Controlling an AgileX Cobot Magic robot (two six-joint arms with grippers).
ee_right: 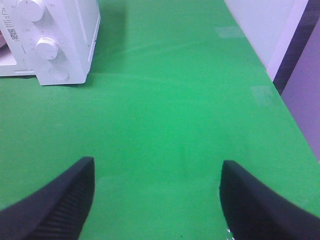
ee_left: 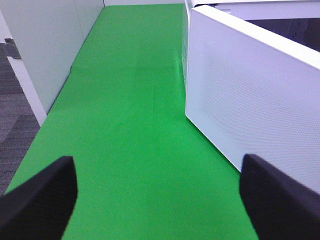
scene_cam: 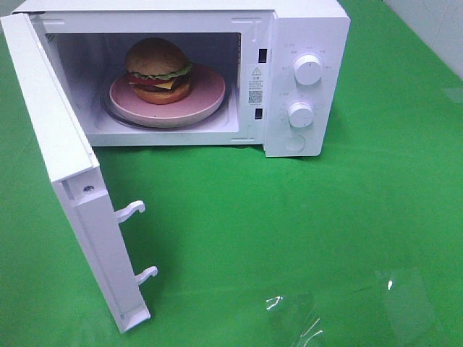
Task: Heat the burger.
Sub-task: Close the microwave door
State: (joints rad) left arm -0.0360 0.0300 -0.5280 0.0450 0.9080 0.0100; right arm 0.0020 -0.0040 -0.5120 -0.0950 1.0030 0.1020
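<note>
The burger (scene_cam: 159,70) sits on a pink plate (scene_cam: 206,94) inside the white microwave (scene_cam: 304,29), on its turntable. The microwave door (scene_cam: 61,166) stands wide open, swung out to the left toward the front. Neither arm shows in the exterior high view. My left gripper (ee_left: 157,197) is open and empty over the green cloth, beside the outer face of the open door (ee_left: 250,95). My right gripper (ee_right: 155,197) is open and empty over the cloth, to the right of and in front of the microwave's knob panel (ee_right: 47,45).
Two knobs (scene_cam: 308,69) and a round button (scene_cam: 294,143) are on the microwave's right panel. Two white latch hooks (scene_cam: 130,211) stick out of the door's edge. The green table (scene_cam: 289,238) ends at a wall edge (ee_right: 280,40) on the right and a white panel (ee_left: 45,55) on the left.
</note>
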